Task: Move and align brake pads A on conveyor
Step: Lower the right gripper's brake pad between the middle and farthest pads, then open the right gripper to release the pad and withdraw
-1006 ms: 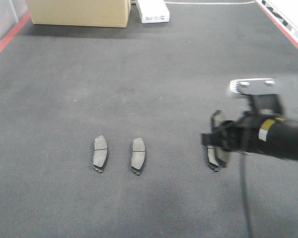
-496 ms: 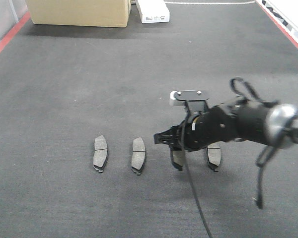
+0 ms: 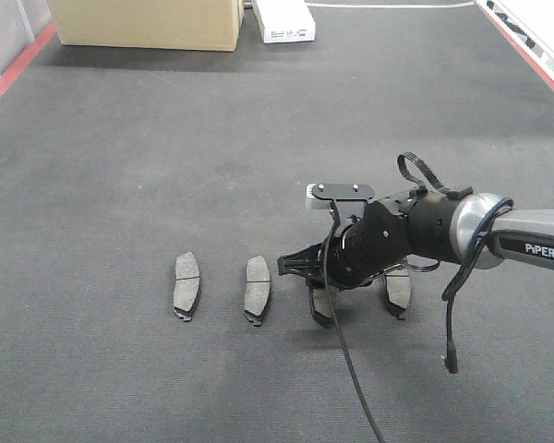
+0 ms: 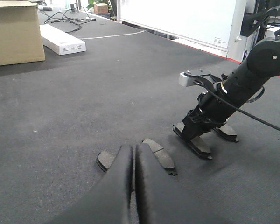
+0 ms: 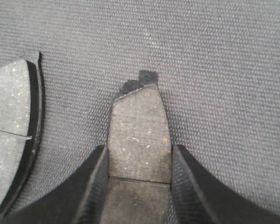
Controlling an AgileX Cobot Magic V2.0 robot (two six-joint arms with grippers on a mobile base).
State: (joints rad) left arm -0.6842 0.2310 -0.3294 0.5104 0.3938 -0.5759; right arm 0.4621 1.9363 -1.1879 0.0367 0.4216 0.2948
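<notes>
Between the fingers of the right pincer (image 3: 321, 297), the third brake pad (image 5: 140, 140) rests on the conveyor (image 3: 120, 166), long axis parallel to its neighbours, while the left pincer (image 4: 133, 182) is kept closed.

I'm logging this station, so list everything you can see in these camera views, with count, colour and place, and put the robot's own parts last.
Brake pads: four, dark grey, in a row on the belt; far-left pad, second pad, third pad between the right gripper's fingers, fourth pad just right of it.
Conveyor: one, dark grey ribbed belt, red edging at the sides.
Cardboard box: one, tan, far end of belt.
White box: one, long, beside the cardboard box.
Right gripper: black, lowered over the third pad, fingers either side of it.
Left gripper: black, fingers together, nothing between them.
</notes>
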